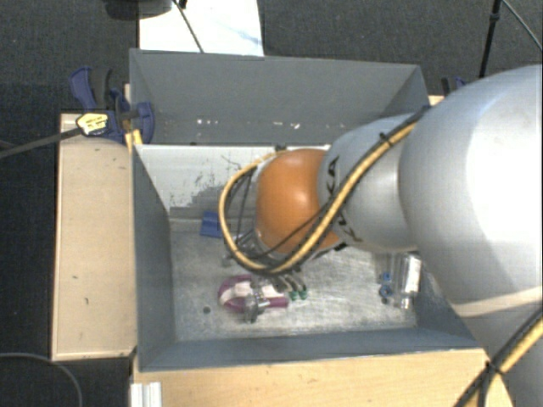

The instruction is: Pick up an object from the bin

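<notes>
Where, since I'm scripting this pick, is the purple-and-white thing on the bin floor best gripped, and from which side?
Probably across its short width near the middle, from straight above: the purple-and-white thing lies flat and lengthwise left to right on the bin floor, with bare floor in front of it.

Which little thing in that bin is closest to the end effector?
The purple-and-white one at the floor's front, right under the end effector; the blue piece lies back left, the silvery one far right.
</notes>
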You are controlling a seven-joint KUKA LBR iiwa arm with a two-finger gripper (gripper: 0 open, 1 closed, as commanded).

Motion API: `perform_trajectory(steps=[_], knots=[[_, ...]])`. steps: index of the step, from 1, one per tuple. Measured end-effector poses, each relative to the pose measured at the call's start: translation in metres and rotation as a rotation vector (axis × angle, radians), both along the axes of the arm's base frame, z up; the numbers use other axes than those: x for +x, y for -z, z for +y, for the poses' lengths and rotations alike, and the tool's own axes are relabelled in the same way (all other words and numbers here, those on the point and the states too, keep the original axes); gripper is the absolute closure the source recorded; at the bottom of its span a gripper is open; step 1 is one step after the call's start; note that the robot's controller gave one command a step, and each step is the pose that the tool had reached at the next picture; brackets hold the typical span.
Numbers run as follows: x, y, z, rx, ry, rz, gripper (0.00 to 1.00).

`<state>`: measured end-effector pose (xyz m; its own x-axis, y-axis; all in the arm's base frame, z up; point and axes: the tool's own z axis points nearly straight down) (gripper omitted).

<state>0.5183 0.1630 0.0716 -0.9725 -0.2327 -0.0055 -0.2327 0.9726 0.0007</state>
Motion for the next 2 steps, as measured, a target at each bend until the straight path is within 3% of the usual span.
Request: perform_trajectory(steps=[1,2], knots=[[0.002,-0.002,0.0,0.002,-0.001,-0.006,1.0],[-0.003,-0.157,-0.011,0.0,-0.086,-0.004,1.0]])
